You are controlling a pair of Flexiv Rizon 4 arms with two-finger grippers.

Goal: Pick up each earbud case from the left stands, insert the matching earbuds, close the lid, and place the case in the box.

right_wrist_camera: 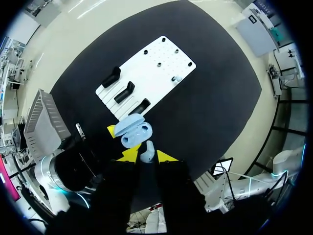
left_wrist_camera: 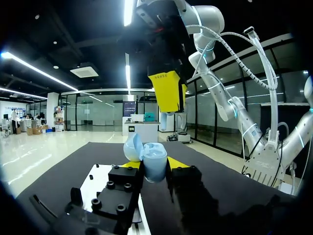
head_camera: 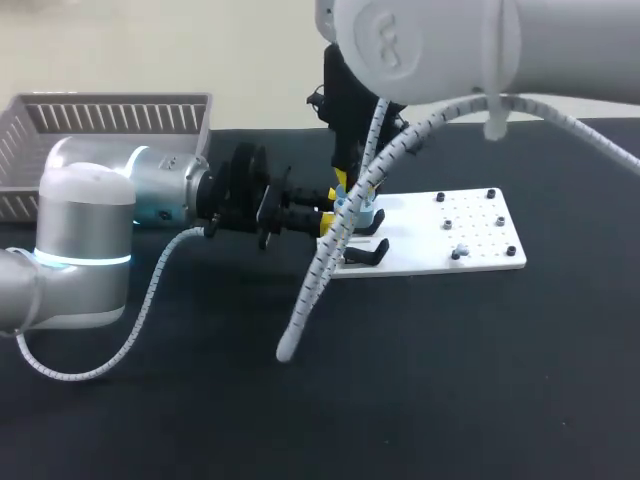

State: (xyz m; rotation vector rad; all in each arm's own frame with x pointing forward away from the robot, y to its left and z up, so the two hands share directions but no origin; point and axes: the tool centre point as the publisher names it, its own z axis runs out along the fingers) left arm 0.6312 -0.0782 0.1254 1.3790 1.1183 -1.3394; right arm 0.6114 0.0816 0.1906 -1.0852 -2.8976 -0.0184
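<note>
My left gripper [left_wrist_camera: 154, 164] is shut on a light-blue earbud case [left_wrist_camera: 155, 162], held above the table with its lid [left_wrist_camera: 133, 147] open. In the head view the case [head_camera: 362, 212] hangs at the far-left corner of the white board [head_camera: 440, 225]. Straight above it, my right gripper [right_wrist_camera: 146, 155] points down and is shut on a light-blue earbud [right_wrist_camera: 147, 148]; the open case [right_wrist_camera: 134, 129] lies just ahead of its tips. From the left wrist view, the right gripper's yellow fingers [left_wrist_camera: 167, 90] hover over the case. Another earbud [head_camera: 461, 247] sits on the board.
Three black stands [right_wrist_camera: 124, 91] line the board's left end, and small pegs dot its right part. A grey mesh basket [head_camera: 110, 115] stands at the table's far left. A white ribbed cable [head_camera: 320, 270] hangs from my right arm in front of the case.
</note>
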